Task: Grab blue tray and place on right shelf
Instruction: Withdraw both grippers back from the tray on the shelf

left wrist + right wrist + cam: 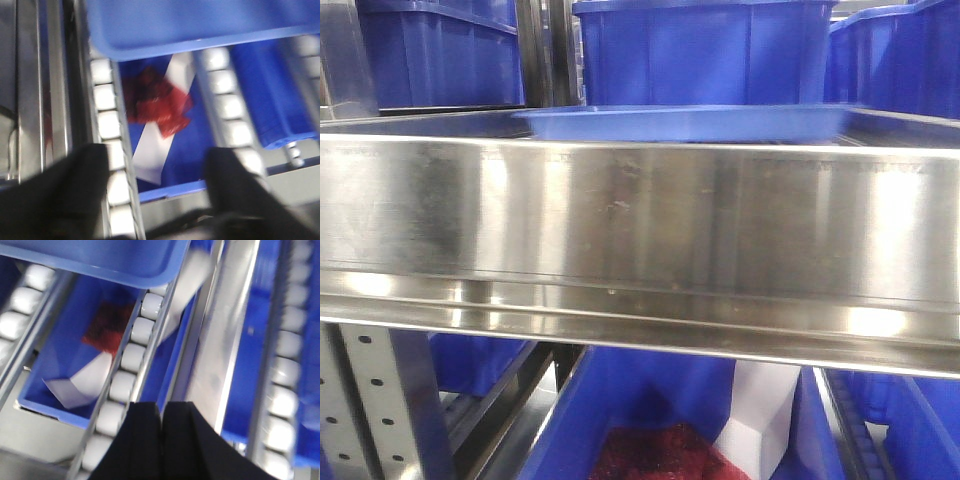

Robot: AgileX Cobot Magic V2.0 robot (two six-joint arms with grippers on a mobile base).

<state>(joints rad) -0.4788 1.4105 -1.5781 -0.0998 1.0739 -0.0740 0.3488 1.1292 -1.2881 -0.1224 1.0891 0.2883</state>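
Resting on the right shelf [640, 215], the blue tray [685, 122] lies flat. Left gripper [157, 187] fingers spread apart; right gripper [161, 422] fingers pressed together, holding nothing.

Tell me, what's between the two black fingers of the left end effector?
Nothing held. In the left wrist view, the left end effector fingers stand apart; through the gap show white rollers and a blue bin below.

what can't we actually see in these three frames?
- Front view: the steel shelf's tall brushed-metal rail hides most of the shallow light-blue plastic tray; only its near rim shows.
- Front view: neither gripper is in frame.
- Left wrist view: motion blur; the red items in the deep blue bin can't be identified.
- Right wrist view: blurred; right gripper cut off below.
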